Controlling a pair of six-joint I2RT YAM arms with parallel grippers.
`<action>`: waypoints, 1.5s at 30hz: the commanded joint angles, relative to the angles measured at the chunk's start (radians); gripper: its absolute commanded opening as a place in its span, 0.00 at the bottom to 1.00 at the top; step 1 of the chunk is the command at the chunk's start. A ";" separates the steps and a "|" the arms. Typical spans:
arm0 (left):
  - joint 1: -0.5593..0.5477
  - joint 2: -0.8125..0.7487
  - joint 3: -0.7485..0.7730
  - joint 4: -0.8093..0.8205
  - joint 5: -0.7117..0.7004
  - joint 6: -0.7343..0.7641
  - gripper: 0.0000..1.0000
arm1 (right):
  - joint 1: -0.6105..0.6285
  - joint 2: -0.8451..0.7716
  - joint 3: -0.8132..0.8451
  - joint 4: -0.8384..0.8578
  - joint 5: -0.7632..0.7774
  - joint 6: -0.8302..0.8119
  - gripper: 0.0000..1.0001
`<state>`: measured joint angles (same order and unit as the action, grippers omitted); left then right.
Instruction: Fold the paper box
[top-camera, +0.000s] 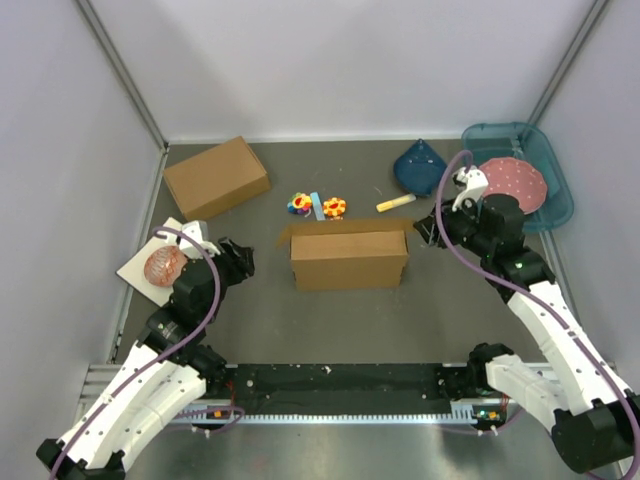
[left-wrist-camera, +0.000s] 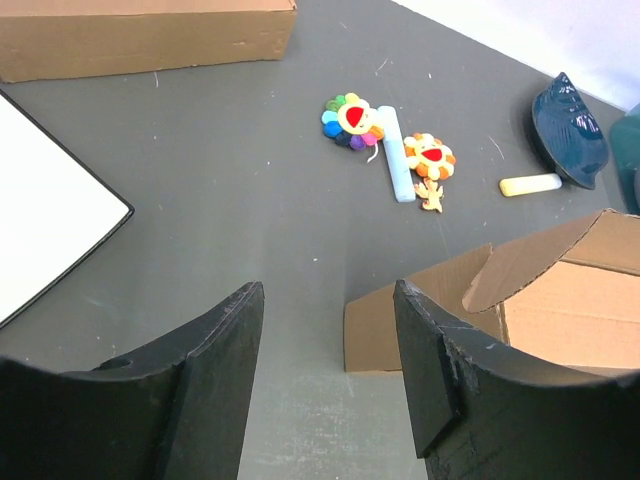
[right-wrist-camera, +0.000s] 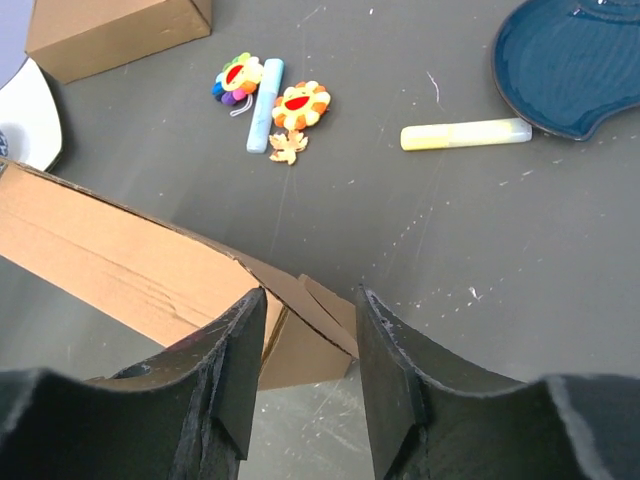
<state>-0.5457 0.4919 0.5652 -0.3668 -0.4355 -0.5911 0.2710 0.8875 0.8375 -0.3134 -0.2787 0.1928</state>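
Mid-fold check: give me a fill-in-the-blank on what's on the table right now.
1. The blue stick lies between two ____ toys.
2. The stick beside the dark dish is ____.
3. The pink plate sits in a tray on the ____ arm's side.
4. The left jaws, near the paper box, stand ____.
Missing words: flower; yellow; right; open.
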 joint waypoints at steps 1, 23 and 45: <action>0.003 -0.001 0.044 0.049 -0.015 0.033 0.60 | 0.005 0.005 -0.006 0.051 -0.004 -0.015 0.40; 0.007 0.014 0.050 0.328 0.110 0.138 0.64 | 0.074 -0.024 -0.058 0.062 0.004 0.017 0.08; 0.035 0.246 0.153 0.241 0.489 0.355 0.57 | 0.088 -0.048 -0.075 0.056 0.018 0.022 0.04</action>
<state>-0.5167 0.7319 0.6975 -0.1310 0.0231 -0.2699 0.3450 0.8513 0.7654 -0.2707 -0.2653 0.2050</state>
